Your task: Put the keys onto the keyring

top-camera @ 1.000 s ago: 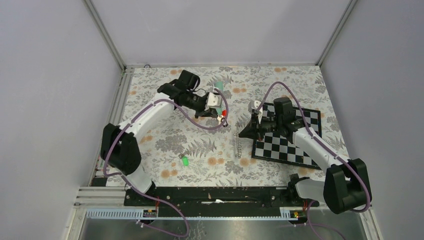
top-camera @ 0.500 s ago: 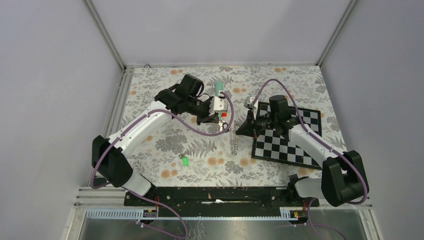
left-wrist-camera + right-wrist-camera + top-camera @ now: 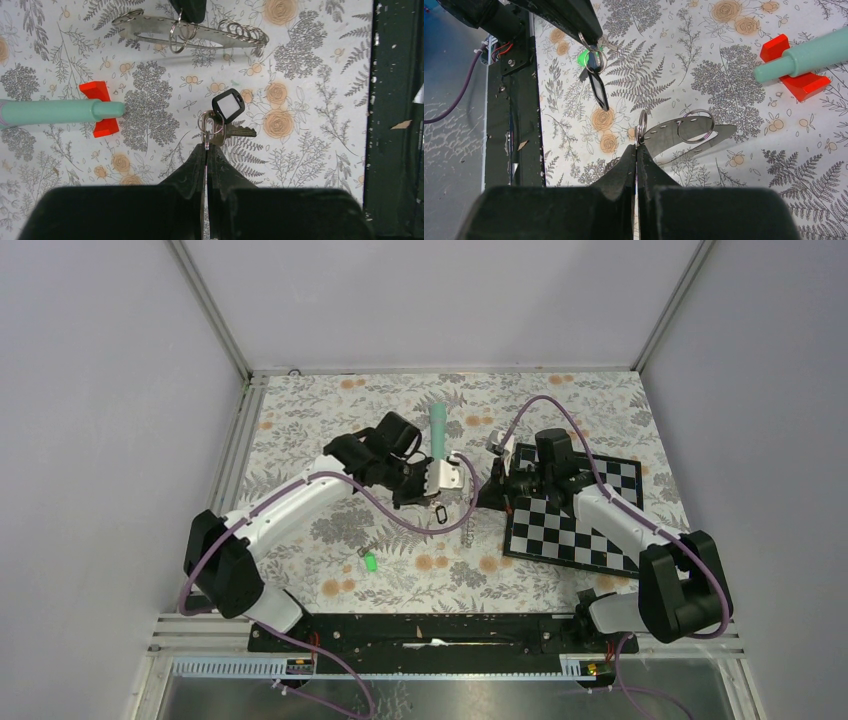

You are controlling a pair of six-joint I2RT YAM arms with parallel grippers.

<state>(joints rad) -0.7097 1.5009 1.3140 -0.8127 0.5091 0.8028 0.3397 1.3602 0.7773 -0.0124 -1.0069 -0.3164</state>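
Observation:
My left gripper (image 3: 206, 146) (image 3: 438, 496) is shut on a small split ring that carries the darker key (image 3: 240, 131) and a black tag (image 3: 228, 104) (image 3: 440, 513); they hang above the cloth. The keyring (image 3: 200, 37) (image 3: 724, 131) (image 3: 468, 512), a flat grey strap with several wire rings, is held off the cloth just beyond. My right gripper (image 3: 637, 147) (image 3: 482, 498) is shut on one of its rings. The green-headed key (image 3: 369, 562) (image 3: 583, 57) lies alone on the cloth nearer the arm bases.
A teal stick (image 3: 55, 111) (image 3: 437, 428) with a red base (image 3: 100, 116) lies on the floral cloth behind the left gripper. A chessboard (image 3: 575, 525) lies under the right arm. A black rail (image 3: 430, 630) runs along the near edge.
The left gripper has swung nearer, away from the teal stick, with the key and tag in it. The right gripper has barely moved, holding the keyring up close to it.

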